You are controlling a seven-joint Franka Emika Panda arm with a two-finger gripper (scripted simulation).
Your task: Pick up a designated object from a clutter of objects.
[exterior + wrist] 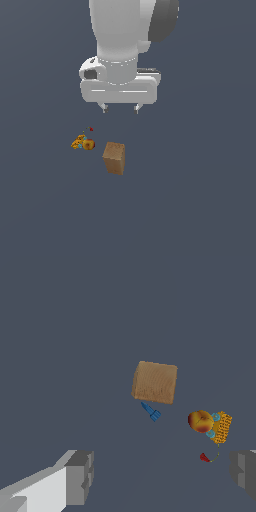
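Observation:
The tall plain brown block (114, 157) stands upright on the grey floor; it also shows in the wrist view (154, 382), seen from above. My gripper (120, 108) hangs open and empty above and behind the block, its fingertips (104, 108) wide apart. In the wrist view the grey finger pads (80, 476) frame the scene, and the gripper (162, 473) holds nothing. To the exterior view's left of the block lie an orange ball (89, 145), yellow-orange bits (77, 143) and a red speck (91, 129). A small blue piece (151, 411) lies against the block's base in the wrist view.
The dark grey floor (200, 200) stretches flat all around. The orange ball (200, 421), yellow-orange bits (222, 427) and red speck (204, 457) sit apart from the block in the wrist view.

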